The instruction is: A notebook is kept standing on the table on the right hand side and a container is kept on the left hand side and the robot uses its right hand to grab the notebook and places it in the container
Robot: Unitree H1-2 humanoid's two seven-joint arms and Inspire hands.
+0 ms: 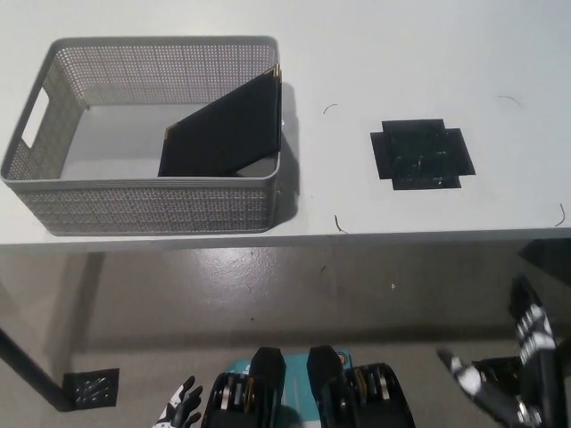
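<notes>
In the head view, the only one I had, the notebook [225, 127] lay inside the container [143, 209], which sat at the left end of the table [375, 53], close to the front edge. The notebook was propped on a slant: its upper corner leaned against the container's right wall near the far right corner, and its lower end rested on the container floor toward the middle. Its long axis ran diagonally, from the floor near the front wall up to the far right corner, with the dark cover facing up and to the left.

My right hand [508, 383] was low at the picture's bottom right, below the table's front edge and well apart from the container, its fingers spread and holding nothing. The left hand [181, 406] rested at the bottom left, also below the table; its fingers and part of the hand showed, and I could tell that they were open and holding nothing.

A black cross-shaped mat [422, 153] lay bare on the right half of the table, nearer the front edge.

I judged the placing step done and the task essentially finished. The next move called for nothing more than parking the right arm clear of the table
</notes>
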